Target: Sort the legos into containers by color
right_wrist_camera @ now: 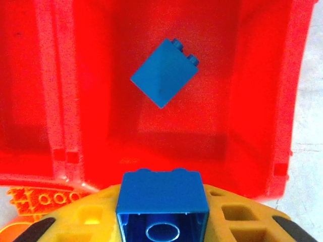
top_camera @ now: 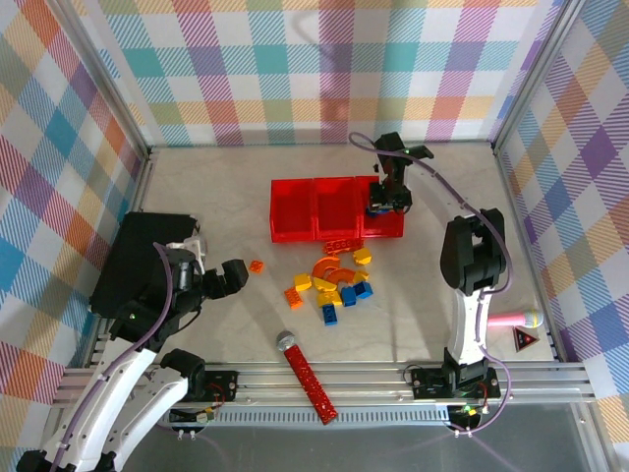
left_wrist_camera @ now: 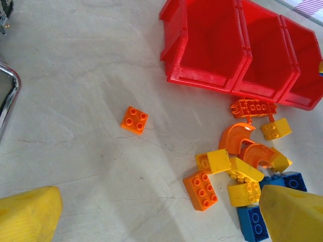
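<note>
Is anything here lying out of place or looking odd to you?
One orange brick sits alone, well left of the main pile. A long red studded stick lies near the front rail and matches none of the bricks. The blue brick inside the red bin lies diagonally.

I saw the containers [top_camera: 334, 208] standing in a row at mid-counter, toward the back wall. A brick [right_wrist_camera: 164, 73] lay inside the rightmost container, and the right arm's jaws held a second brick [right_wrist_camera: 162, 199] above that container's near wall. The pile of legos [top_camera: 339, 283] lay on the counter [top_camera: 216, 187] just in front of the row, with a flat piece [top_camera: 339, 245] nearest the containers. A lone brick [top_camera: 257, 266] sat apart, left of the pile, between it and the left arm's jaws. The case [top_camera: 142, 261] sat at the left edge. The studded stick [top_camera: 307, 379] lay in front of the pile, near the arm bases.
</note>
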